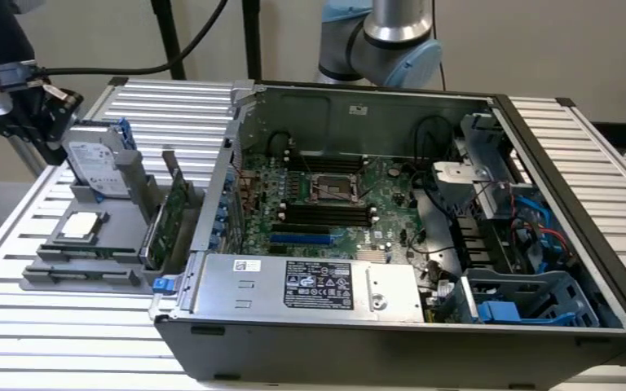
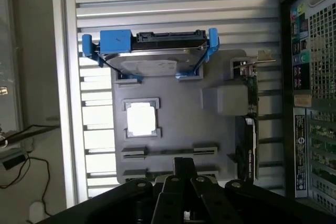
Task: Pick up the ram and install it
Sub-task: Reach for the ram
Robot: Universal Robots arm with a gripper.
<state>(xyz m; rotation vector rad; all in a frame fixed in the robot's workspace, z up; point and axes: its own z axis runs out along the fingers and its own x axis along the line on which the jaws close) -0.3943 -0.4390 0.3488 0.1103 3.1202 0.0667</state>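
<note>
One computer case [image 1: 346, 350], one hard drive [image 1: 95, 167], one processor chip [image 1: 79, 226], one expansion card [image 1: 166, 228], one gray holder [image 1: 74, 277]

I see the open computer case [image 1: 400, 350] across the centre and right, its motherboard [image 1: 329, 208] exposed. The CPU socket [image 1: 335, 189] sits above black memory slots [image 1: 319, 216] and a blue slot [image 1: 302, 239]. The power supply [image 1: 302, 285] lies along the lower centre, with a blue drive cage [image 1: 531, 301] at lower right. At left, a grey fixture [image 1: 79, 277] holds a hard drive [image 1: 95, 167], a processor chip [image 1: 81, 226] and an upright green expansion card [image 1: 169, 220]. The robot arm [image 1: 394, 37] shows at top centre. Dark gear [image 1: 14, 90] at upper left may be its wrist.
</note>
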